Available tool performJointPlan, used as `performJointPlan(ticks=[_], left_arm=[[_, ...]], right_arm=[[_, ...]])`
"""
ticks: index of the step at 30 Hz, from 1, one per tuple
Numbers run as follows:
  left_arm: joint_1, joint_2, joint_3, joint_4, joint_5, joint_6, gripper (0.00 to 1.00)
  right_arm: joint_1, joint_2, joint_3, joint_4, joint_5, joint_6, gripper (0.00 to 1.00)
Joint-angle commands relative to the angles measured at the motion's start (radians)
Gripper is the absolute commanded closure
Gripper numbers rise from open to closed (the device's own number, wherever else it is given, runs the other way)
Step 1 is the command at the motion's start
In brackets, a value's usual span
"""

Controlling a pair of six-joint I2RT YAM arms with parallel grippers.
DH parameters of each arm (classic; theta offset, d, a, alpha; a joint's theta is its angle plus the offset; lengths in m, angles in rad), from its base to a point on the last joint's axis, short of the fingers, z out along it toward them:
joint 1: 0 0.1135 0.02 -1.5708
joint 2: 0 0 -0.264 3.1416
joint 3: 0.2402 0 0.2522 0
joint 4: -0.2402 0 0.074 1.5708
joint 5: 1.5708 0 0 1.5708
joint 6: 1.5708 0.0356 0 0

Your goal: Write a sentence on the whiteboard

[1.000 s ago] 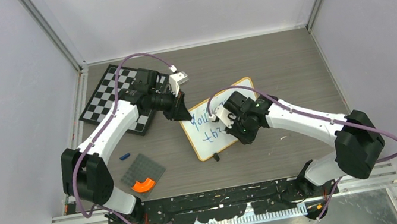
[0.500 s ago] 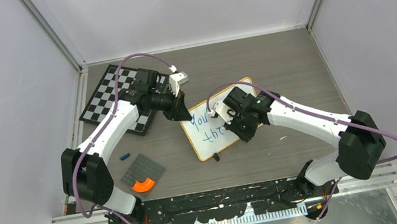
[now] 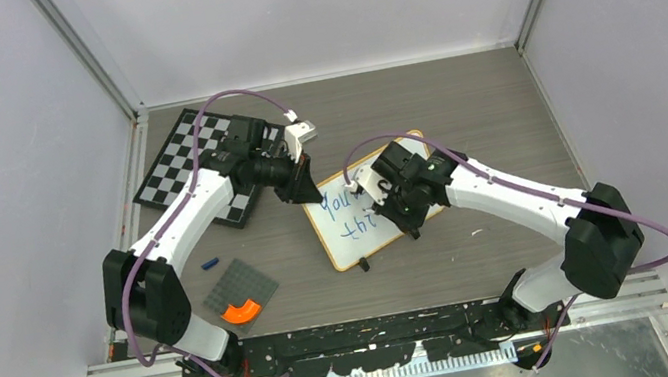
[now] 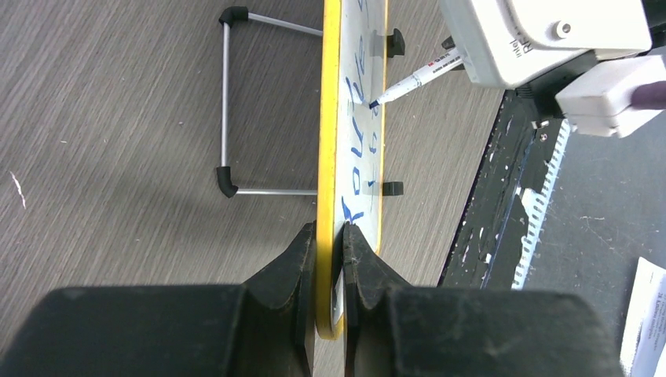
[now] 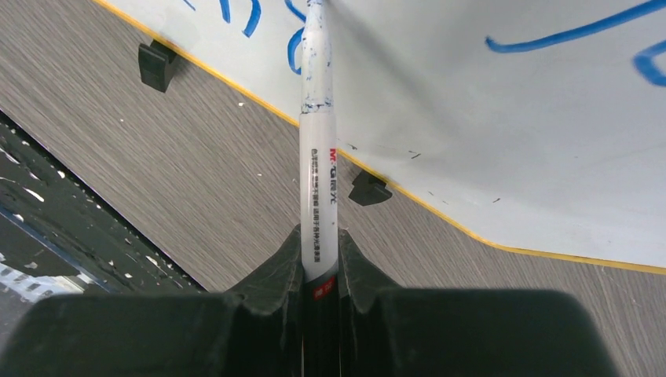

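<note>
The whiteboard [image 3: 343, 219] has a yellowish frame and two lines of blue handwriting, and it stands mid-table. My left gripper [image 3: 308, 192] is shut on its upper left corner; in the left wrist view the fingers [image 4: 302, 259] pinch the frame edge [image 4: 330, 157] from both sides. My right gripper [image 3: 385, 203] is over the board's right part, shut on a white marker [image 5: 318, 157]. The marker's blue-stained tip rests on the white surface [image 5: 487, 118] beside the writing. The marker [image 4: 412, 77] also shows in the left wrist view, with its tip on the board. Two black clip feet [image 5: 155, 61] sit on the lower edge.
A checkered chessboard [image 3: 189, 161] lies at the far left, under the left arm. A grey studded plate [image 3: 242, 286] with an orange piece [image 3: 241, 311] and a small blue cap [image 3: 210, 264] lie at the near left. A wire stand [image 4: 225, 102] sits behind the board.
My right gripper has carried the marker a little toward the far side of the board. The left arm and the board have stayed put.
</note>
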Motion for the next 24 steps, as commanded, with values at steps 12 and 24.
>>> performJointPlan(ticks=[12,24], left_arm=[[0.003,-0.002,-0.031,0.012,-0.108,0.086,1.00],[0.003,-0.015,-0.039,0.017,-0.107,0.085,1.00]], right_arm=[[0.001,-0.074,-0.016,0.002,-0.015,0.009,1.00],[-0.048,-0.111,-0.084,0.015,0.004,0.023,1.00]])
